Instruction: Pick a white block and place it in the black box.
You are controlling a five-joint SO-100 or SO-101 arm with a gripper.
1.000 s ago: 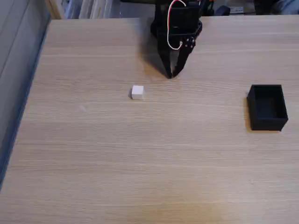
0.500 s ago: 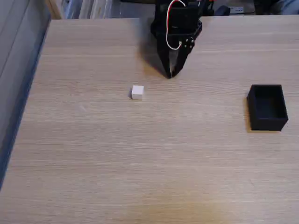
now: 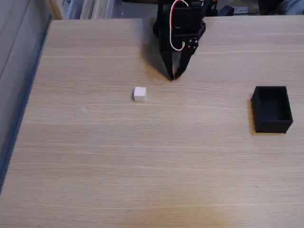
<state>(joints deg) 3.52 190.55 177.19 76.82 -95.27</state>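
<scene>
A small white block (image 3: 139,93) lies on the wooden table left of centre in the fixed view. The black box (image 3: 271,109) stands open-topped near the right edge, with nothing showing inside it. My gripper (image 3: 173,76) hangs from the black arm at the top centre, its two fingers meeting at the tips just above the table. It holds nothing. The block lies to the lower left of the fingertips, apart from them, and the box is far off to the right.
The wooden table (image 3: 142,166) runs wide and bare toward the front. Its left edge borders a grey floor strip. Clutter and furniture stand beyond the back edge behind the arm (image 3: 183,21).
The gripper has not moved; block and box have not moved.
</scene>
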